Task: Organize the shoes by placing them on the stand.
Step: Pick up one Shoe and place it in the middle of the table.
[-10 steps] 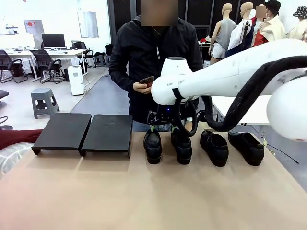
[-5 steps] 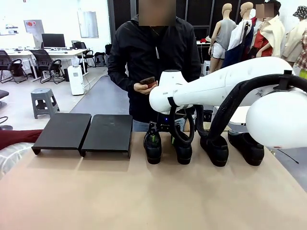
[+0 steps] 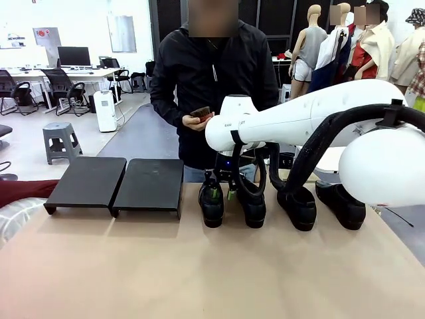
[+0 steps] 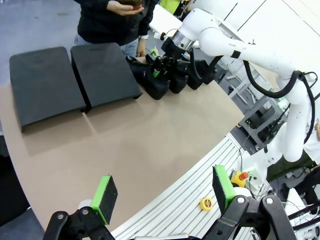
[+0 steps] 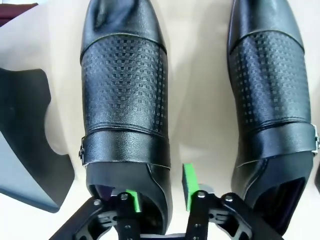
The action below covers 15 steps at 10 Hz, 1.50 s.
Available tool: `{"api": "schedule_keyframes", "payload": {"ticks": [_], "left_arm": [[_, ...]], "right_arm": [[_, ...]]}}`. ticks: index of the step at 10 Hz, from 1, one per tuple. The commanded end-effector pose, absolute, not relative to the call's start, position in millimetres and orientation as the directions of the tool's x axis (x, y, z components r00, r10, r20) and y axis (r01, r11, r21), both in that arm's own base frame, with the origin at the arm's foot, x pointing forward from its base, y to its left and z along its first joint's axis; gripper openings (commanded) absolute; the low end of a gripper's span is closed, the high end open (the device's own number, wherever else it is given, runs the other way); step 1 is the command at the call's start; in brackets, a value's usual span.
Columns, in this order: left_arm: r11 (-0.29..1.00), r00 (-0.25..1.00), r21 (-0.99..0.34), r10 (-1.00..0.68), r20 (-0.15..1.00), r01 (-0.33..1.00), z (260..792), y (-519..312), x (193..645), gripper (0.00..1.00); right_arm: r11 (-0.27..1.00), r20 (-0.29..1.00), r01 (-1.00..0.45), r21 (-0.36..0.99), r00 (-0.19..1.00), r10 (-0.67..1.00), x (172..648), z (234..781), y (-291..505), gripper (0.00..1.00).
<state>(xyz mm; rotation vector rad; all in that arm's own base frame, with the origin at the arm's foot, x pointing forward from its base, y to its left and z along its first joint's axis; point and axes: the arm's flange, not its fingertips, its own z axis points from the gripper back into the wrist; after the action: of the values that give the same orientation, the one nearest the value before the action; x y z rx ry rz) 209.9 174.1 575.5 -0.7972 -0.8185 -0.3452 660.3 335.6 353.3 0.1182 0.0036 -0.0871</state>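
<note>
Lowest in the left wrist view, the left gripper point(image 4: 164, 192) is held wide apart, empty. Farther off, at centre, the right gripper point(image 3: 222, 193) is set astride the side wall of the leftmost shoe point(image 3: 212, 209), one pad inside, unclamped. The stand point(image 3: 147, 183) is seen left of it.

Four black shoes point(image 3: 297, 206) sit rowed, seemingly upright, beside the stand point(image 3: 149, 183).

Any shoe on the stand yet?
No: in the front view both platforms of the stand are bare, and all four shoes sit on the table to their right.
</note>
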Motion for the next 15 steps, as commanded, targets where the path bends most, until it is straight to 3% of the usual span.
{"api": "schedule_keyframes", "payload": {"ticks": [1,8,9,12,14,15], "left_arm": [[0.655,0.635,-0.487,0.015,0.772,0.577,576.6,173.9,209.8,1.00],[0.655,0.635,-0.487,0.015,0.772,0.577,576.6,173.9,209.8,1.00],[0.655,0.635,-0.487,0.015,0.772,0.577,576.6,173.9,209.8,1.00],[0.655,0.635,-0.487,0.015,0.772,0.577,576.6,173.9,209.8,1.00],[0.655,0.635,-0.487,0.015,0.772,0.577,576.6,173.9,209.8,1.00],[0.655,0.635,-0.487,0.015,0.772,0.577,576.6,173.9,209.8,1.00]], "right_arm": [[0.989,-0.040,0.079,0.126,0.996,-0.074,671.9,353.3,340.7,0.00],[0.993,-0.040,0.049,0.106,0.998,-0.045,660.0,379.3,334.1,0.00],[0.992,-0.102,0.050,0.112,0.994,-0.038,638.3,405.2,328.9,0.00],[0.991,-0.106,-0.077,0.106,0.990,0.089,493.2,497.5,309.6,0.00],[0.960,-0.076,-0.259,0.106,0.960,0.268,415.7,498.4,310.1,0.00],[0.950,-0.050,-0.285,0.126,0.955,0.293,382.0,486.5,311.1,0.00]]}}
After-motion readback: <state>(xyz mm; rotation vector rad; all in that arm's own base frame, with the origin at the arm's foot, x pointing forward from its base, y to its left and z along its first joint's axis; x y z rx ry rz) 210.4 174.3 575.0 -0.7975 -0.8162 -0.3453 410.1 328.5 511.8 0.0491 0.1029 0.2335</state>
